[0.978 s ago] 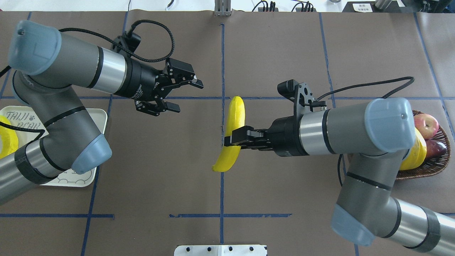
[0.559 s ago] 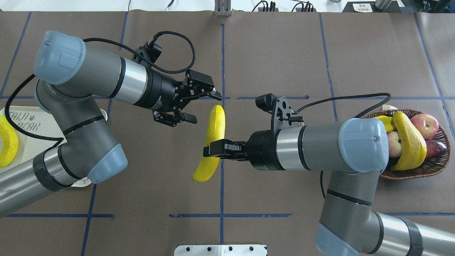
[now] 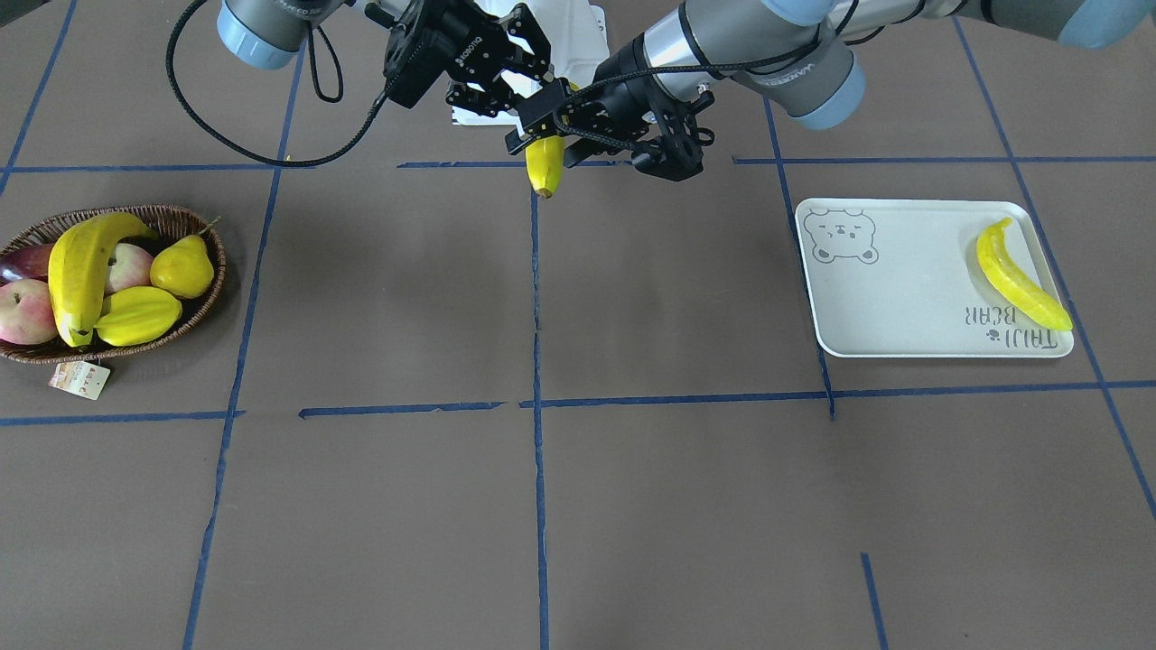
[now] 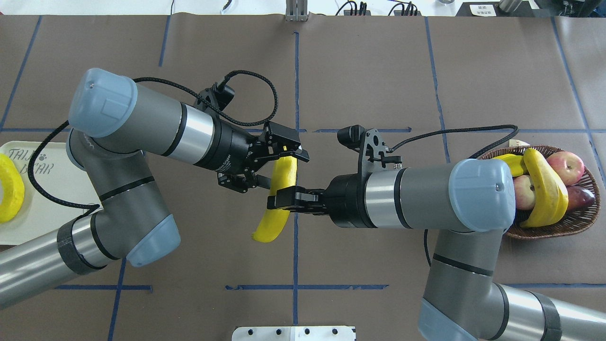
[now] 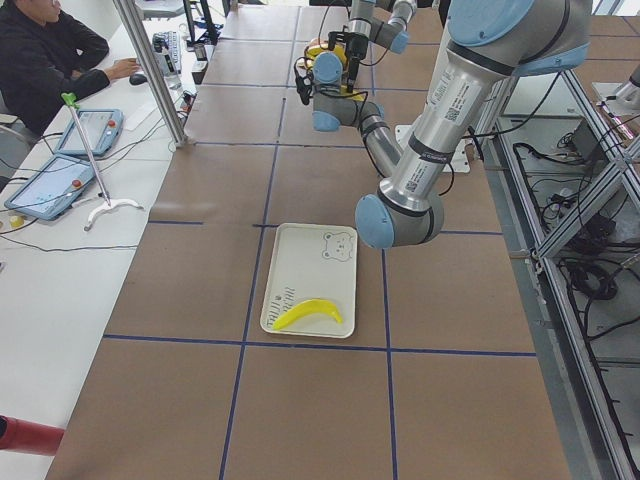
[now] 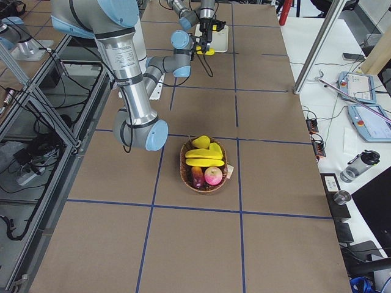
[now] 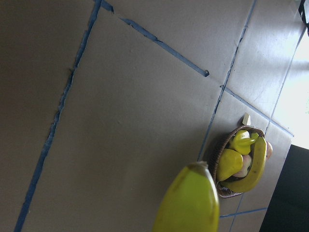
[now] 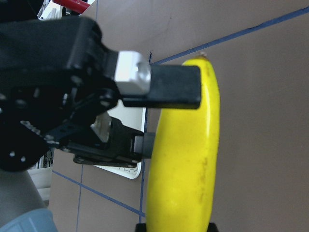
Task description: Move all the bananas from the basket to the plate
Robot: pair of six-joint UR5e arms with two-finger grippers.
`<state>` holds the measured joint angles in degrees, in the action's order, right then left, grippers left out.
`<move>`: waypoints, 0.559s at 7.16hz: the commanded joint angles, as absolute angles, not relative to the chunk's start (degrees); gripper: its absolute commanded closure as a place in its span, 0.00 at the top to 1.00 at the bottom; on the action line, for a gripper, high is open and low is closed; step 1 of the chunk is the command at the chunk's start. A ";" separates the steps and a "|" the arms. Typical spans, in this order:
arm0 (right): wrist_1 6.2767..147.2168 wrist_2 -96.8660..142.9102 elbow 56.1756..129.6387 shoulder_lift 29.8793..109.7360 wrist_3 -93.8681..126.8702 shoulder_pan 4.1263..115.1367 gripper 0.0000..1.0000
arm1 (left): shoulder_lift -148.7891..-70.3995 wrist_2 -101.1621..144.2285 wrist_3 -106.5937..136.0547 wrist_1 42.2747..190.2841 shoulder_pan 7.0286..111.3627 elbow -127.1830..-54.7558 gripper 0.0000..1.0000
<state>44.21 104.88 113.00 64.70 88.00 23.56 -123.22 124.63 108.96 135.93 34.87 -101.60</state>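
Observation:
One banana (image 4: 269,226) hangs above the table's middle, and my right gripper (image 4: 275,202) is shut on its midsection. My left gripper (image 4: 283,169) is open, one finger on each side of that banana's upper end (image 8: 188,159); whether they touch it I cannot tell. Its lower tip (image 3: 545,170) points toward the table. Another banana (image 3: 1020,275) lies on the plate (image 3: 903,289), a white tray with a bear face. A third banana (image 3: 77,262) rests across the other fruit in the wicker basket (image 3: 213,298).
In the basket also sit a yellow pear (image 3: 183,266), a starfruit (image 3: 135,316) and reddish apples (image 3: 23,311). A paper tag (image 3: 79,380) hangs from its rim. A white bracket (image 4: 293,333) is at the near table edge. A person (image 5: 40,50) sits beside the table.
My right arm carried the banana leftward to the centre line. My left arm swung right, away from the plate, and its open jaws now straddle the banana's upper end.

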 commanded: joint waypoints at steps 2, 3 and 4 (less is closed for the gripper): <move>44.21 104.94 113.11 64.69 88.24 23.55 0.01 | -122.52 124.72 108.54 138.06 34.45 -101.60 0.25; 44.21 105.20 113.03 64.77 87.98 23.64 0.05 | -122.26 124.72 107.76 139.29 34.54 -101.51 0.00; 44.38 105.47 112.94 64.78 88.07 23.38 0.77 | -122.08 124.72 104.62 139.13 34.72 -101.08 0.00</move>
<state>44.25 105.18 113.04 64.73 88.07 23.53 -122.34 124.73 107.14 138.66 34.56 -101.42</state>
